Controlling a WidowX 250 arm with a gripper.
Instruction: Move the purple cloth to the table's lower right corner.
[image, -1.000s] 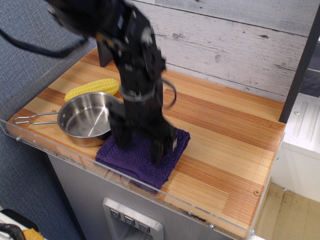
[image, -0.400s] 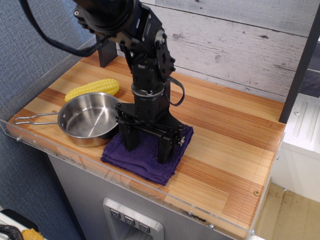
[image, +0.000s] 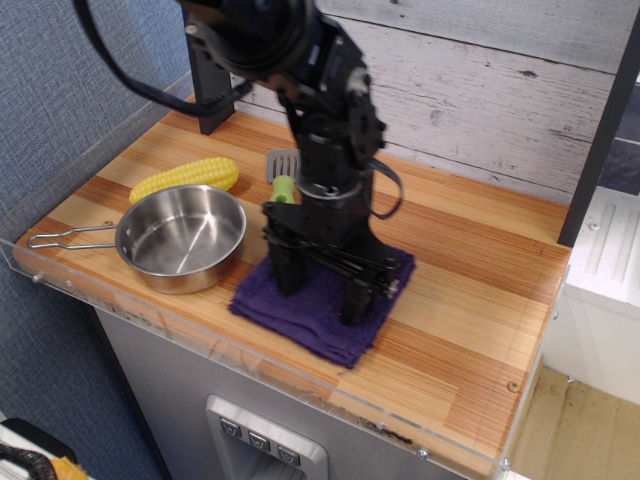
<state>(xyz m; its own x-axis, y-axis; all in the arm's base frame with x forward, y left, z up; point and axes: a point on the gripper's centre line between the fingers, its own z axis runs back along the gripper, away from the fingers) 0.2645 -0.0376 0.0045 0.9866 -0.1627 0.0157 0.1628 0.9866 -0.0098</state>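
Observation:
The purple cloth (image: 312, 326) lies flat on the table (image: 470, 290) near its front edge, right of the steel pan. My gripper (image: 321, 290) points straight down onto the cloth. Its two black fingers (image: 287, 272) are spread wide apart, with their tips resting on the cloth's top. The cloth's middle is partly hidden behind the fingers. The table's lower right corner (image: 513, 385) is bare wood with a screw, well to the right of the cloth.
A steel pan (image: 180, 238) with a wire handle stands left of the cloth. A corn cob (image: 185, 177) lies behind the pan. A spatula with a green handle (image: 281, 172) lies behind my arm. A clear acrylic rim (image: 300, 375) runs along the front edge.
My gripper has slid to the right with its fingers still spread on the cloth. The cloth has moved right with it, away from the pan. The spatula now shows.

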